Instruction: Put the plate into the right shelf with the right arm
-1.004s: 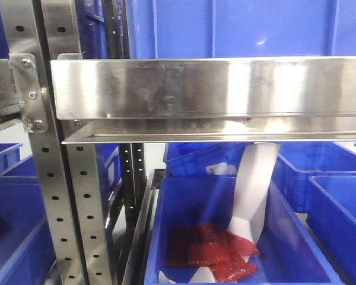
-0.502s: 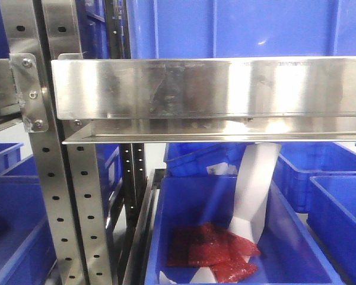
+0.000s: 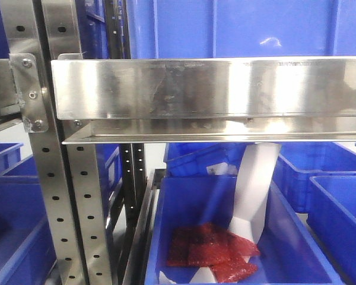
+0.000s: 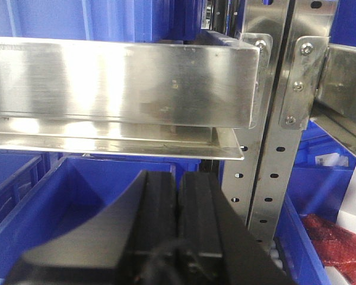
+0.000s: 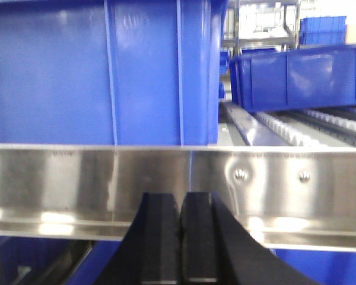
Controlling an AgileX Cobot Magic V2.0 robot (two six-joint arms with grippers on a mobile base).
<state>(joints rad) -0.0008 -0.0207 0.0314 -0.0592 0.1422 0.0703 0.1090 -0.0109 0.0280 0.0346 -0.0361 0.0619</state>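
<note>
The plate is out of view in every frame. The right shelf (image 3: 207, 89) is a shiny steel rack with a broad horizontal rail, and it fills the front view. My right gripper (image 5: 179, 196) is shut with nothing between its black fingers, pointing at that rail (image 5: 77, 184) from close by. My left gripper (image 4: 178, 176) is also shut and empty, held above a blue bin (image 4: 59, 208) below another steel rail (image 4: 118, 77).
Perforated steel uprights (image 3: 53, 196) stand at the left of the front view. A blue bin (image 3: 196, 208) under the rail holds red packets (image 3: 210, 252) and a white sheet (image 3: 255, 184). Large blue bins (image 5: 107, 71) sit on the shelf above the rail, more bins (image 3: 338, 208) to the right.
The bright reflections on the steel rail have shifted slightly; nothing else has visibly moved.
</note>
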